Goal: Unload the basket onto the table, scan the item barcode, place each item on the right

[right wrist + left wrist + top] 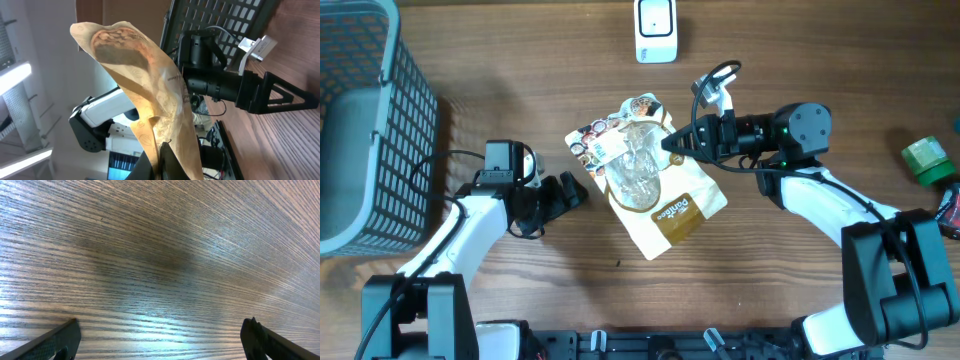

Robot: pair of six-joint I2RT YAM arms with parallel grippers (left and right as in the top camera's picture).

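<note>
The item is a tan and white snack bag (pixel 645 175) with a clear window, in the middle of the table. My right gripper (pixel 672 141) is shut on the bag's right edge. In the right wrist view the bag (pixel 150 90) rises from between the pinched jaws of that gripper (pixel 159 160). No barcode shows in any view. My left gripper (pixel 568 195) stands open just left of the bag, apart from it. Its wrist view shows only bare wood between the wide-spread fingers (pixel 60 340). A white scanner-like device (pixel 656 30) stands at the back, beyond the bag.
A tall grey mesh basket (pixel 360 130) fills the far left. A green object (pixel 927 160) and a dark red item (pixel 950 210) lie at the right edge. The left arm shows behind the bag in the right wrist view.
</note>
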